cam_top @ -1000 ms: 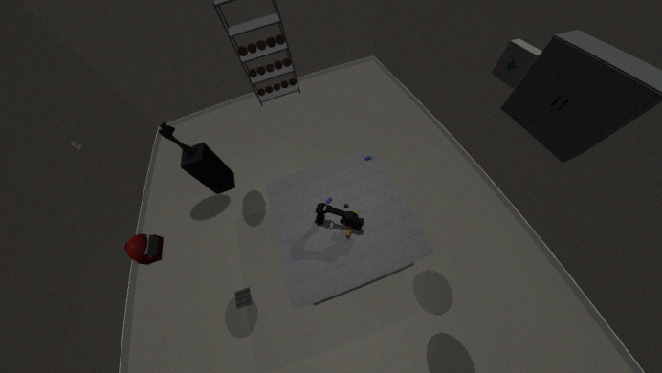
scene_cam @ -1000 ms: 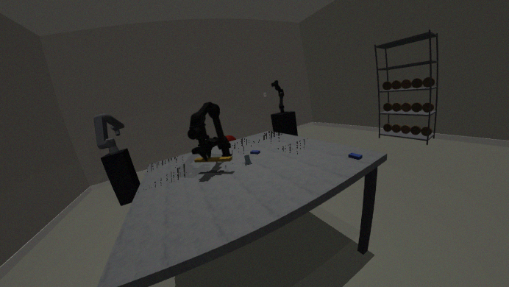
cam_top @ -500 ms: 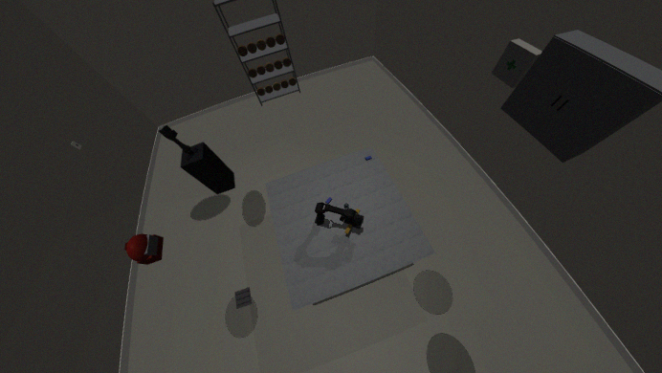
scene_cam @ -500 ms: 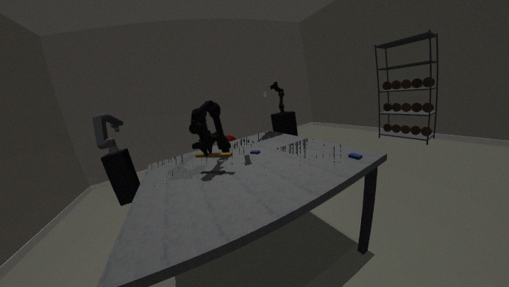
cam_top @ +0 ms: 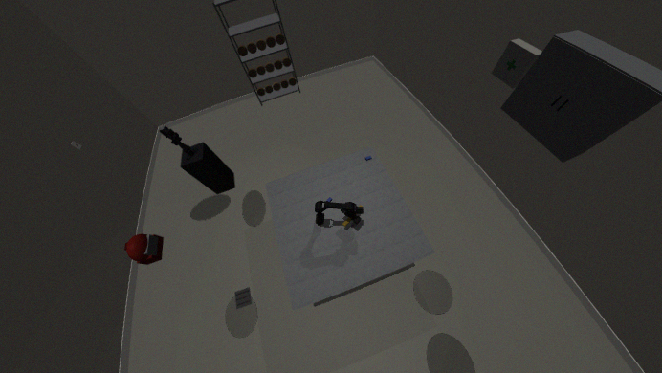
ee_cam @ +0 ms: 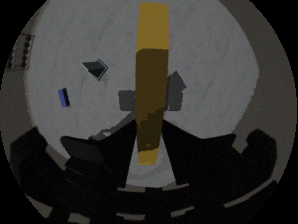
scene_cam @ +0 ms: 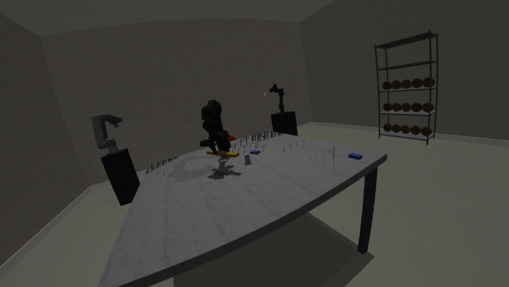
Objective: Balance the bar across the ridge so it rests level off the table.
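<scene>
The yellow bar [cam_top: 346, 223] [scene_cam: 232, 154] [ee_cam: 152, 75] is held in the air above the table [cam_top: 383, 239] [scene_cam: 265, 206] [ee_cam: 215, 75]; shadows lie below it in the exterior view. My gripper [scene_cam: 219, 151] [ee_cam: 149, 121] is shut on the bar, which runs lengthwise between the fingers in the wrist view. The small dark grey ridge [scene_cam: 248, 160] [ee_cam: 96, 69] stands on the table to the right of the bar in the exterior view and to its left in the wrist view. The bar is not over the ridge. I cannot make out the ridge in the top view.
A small blue block [cam_top: 329, 200] [scene_cam: 255, 151] [ee_cam: 64, 97] lies on the table near the ridge. Another blue block [cam_top: 368, 158] [scene_cam: 355, 156] lies near the table's far corner. Other arms on pedestals and a shelf rack [cam_top: 263, 53] [scene_cam: 406, 88] stand away from the table.
</scene>
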Robot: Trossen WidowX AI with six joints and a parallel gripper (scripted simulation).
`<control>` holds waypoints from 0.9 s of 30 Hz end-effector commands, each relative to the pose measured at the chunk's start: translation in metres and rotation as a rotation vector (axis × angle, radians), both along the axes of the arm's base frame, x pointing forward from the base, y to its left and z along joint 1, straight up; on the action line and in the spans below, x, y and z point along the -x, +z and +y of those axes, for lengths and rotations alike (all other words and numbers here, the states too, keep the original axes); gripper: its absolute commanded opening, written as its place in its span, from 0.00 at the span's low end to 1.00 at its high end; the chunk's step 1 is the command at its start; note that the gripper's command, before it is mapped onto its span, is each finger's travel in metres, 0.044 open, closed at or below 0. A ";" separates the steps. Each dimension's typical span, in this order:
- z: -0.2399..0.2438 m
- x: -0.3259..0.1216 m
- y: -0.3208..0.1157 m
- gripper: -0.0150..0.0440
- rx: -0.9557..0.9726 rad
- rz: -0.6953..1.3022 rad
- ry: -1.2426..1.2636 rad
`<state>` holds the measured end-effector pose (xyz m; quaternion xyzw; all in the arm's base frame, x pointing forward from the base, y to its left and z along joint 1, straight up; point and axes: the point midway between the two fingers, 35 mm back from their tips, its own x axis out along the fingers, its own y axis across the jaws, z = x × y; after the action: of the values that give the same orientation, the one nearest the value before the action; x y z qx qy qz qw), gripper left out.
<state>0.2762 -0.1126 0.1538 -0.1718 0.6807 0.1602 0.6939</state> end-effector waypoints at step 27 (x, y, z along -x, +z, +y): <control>0.119 -0.002 0.001 0.25 -0.024 -0.004 -0.557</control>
<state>0.2815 -0.0061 0.1541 0.0077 0.6990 -0.0094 0.7150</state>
